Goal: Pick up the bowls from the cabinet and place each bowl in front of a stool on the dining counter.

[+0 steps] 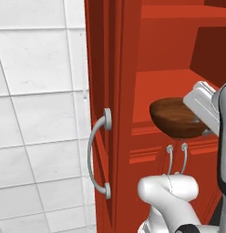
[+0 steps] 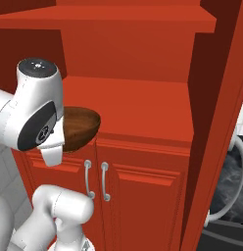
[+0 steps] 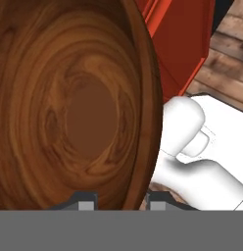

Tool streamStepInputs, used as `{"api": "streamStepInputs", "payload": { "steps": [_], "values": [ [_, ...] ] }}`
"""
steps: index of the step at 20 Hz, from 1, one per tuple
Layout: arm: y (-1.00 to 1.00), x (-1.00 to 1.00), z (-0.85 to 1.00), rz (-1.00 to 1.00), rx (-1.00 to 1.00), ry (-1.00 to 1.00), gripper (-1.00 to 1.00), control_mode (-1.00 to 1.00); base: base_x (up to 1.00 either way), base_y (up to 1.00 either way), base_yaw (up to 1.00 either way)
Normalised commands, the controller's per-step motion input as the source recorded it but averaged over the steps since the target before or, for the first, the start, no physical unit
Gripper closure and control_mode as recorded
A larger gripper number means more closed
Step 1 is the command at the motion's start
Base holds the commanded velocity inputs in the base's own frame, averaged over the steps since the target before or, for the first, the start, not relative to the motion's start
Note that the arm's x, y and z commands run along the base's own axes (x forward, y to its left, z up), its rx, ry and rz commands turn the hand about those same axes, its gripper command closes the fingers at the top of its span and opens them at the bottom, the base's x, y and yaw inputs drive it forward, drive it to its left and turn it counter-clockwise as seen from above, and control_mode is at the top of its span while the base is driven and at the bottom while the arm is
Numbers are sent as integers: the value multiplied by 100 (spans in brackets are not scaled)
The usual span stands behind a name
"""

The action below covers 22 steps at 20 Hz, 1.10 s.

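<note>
Bowl (image 1: 177, 117) sits in your pincer (image 3: 116, 202), just out past the front edge of the cabinet (image 1: 115, 68) shelf (image 2: 143, 105), held level with its hollow up. You have the pincer pinching the bowl's rim: in the hand view one fingertip (image 3: 83, 203) stands inside the rim and the other outside. Below the shelf are the lower doors with paired thin handles (image 2: 96, 180). The cabinet door (image 1: 99, 136) stands open.

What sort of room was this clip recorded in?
Most likely a kitchen. A red wall cabinet stands open with a curved silver handle on its door, a brown wooden bowl is at its shelf edge, lower red cupboards sit beneath, and white tiled wall runs alongside.
</note>
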Motion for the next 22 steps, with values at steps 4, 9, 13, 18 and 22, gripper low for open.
{"api": "streamStepInputs", "payload": {
  "steps": [4, 9, 13, 18, 22],
  "values": [
    [0, 0, 6, 0, 0, 1, 100, -100, 0, 0, 0],
    [0, -2, 0, 0, 0, 0, 100, 100, -39, -1, 0],
    [0, 0, 0, 0, 0, 0, 100, 100, -100, -13, -9],
    [0, 0, 0, 0, 0, 0, 100, 100, -100, 0, -26],
    [0, 0, 0, 0, 0, 0, 100, 100, -100, 26, -54]
  ]
}}
